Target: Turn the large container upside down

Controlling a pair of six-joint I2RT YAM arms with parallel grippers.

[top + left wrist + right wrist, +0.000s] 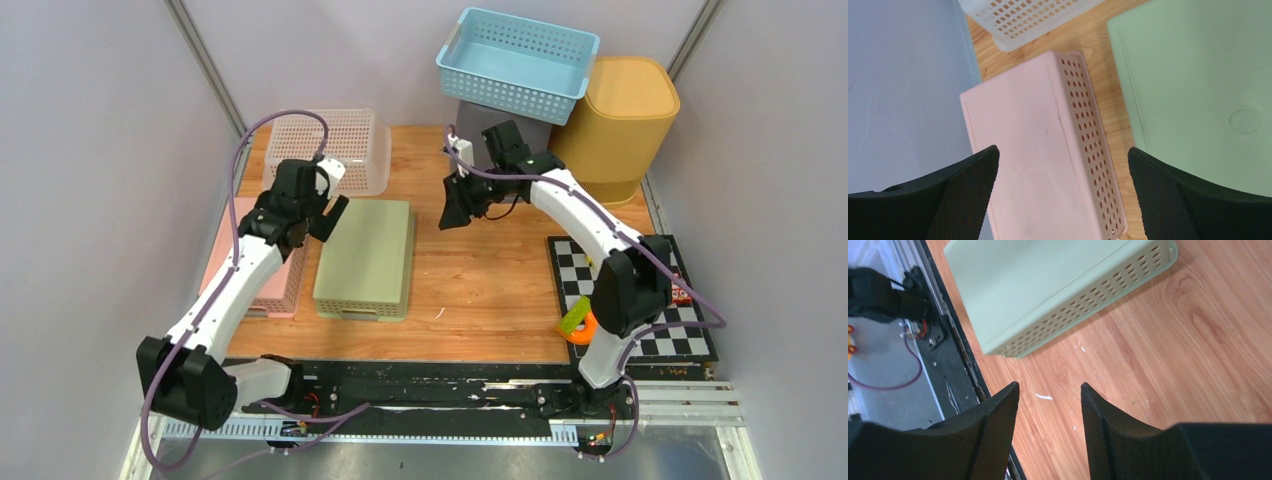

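Our left end effector (1063, 160) hangs with its jaws spread wide and nothing between them, above the gap between the green perforated container (365, 255) and the pink basket (1023, 150). Our right end effector (1050, 390) stands with a narrower gap, also empty, poised over bare desk (480, 290) just right of the green container's far corner.

The green container lies bottom up on the desk, its flat base facing us and its rim down. The pink basket lies bottom up too, a little way off the green container's left side. Behind the green container sits a white lattice basket (345, 145), also inverted. Well to its right and farther back we see a blue basket (515, 60) stacked on a grey box (470, 112), beside a yellow bin (620, 115). A checkerboard mat (570, 260) lies right of the green container.
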